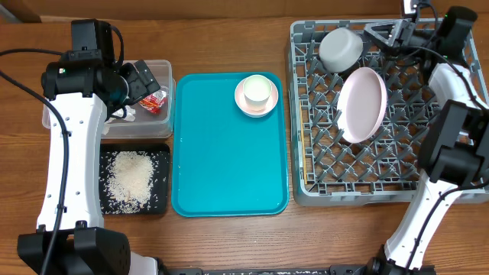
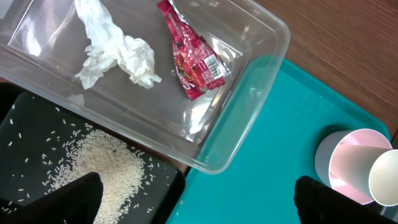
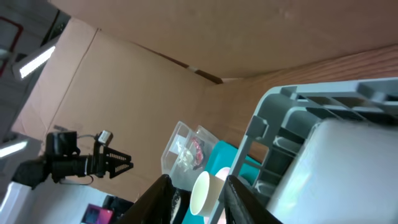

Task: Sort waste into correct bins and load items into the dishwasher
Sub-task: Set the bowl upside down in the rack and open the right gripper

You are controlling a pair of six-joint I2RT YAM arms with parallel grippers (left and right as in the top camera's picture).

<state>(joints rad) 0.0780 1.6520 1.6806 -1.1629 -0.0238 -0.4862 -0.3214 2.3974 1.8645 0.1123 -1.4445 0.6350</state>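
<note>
My left gripper [image 1: 144, 82] hangs wide open and empty over the clear tub [image 1: 162, 69]; in the left wrist view its black fingertips [image 2: 78, 198] straddle the black tray's edge. In the tub [image 2: 249, 93] lie a crumpled white tissue [image 2: 118, 53] and a red wrapper [image 2: 196, 62]. Loose rice [image 1: 130, 179] covers the black tray [image 1: 157, 200]. A white cup [image 1: 256, 89] stands on a pinkish saucer [image 1: 244, 103]. The grey rack [image 1: 306, 114] holds a grey-white bowl [image 1: 340, 48] and a pink plate [image 1: 361, 105]. My right gripper [image 1: 374, 32] sits at the rack's back edge beside the bowl [image 3: 348, 174], its jaws apart and empty.
A teal serving tray [image 1: 229, 160] lies between the bins and the rack, with the cup and saucer at its far right corner. Brown cardboard [image 3: 217, 43] stands behind the table. Both white arm bodies rise along the table's left and right edges.
</note>
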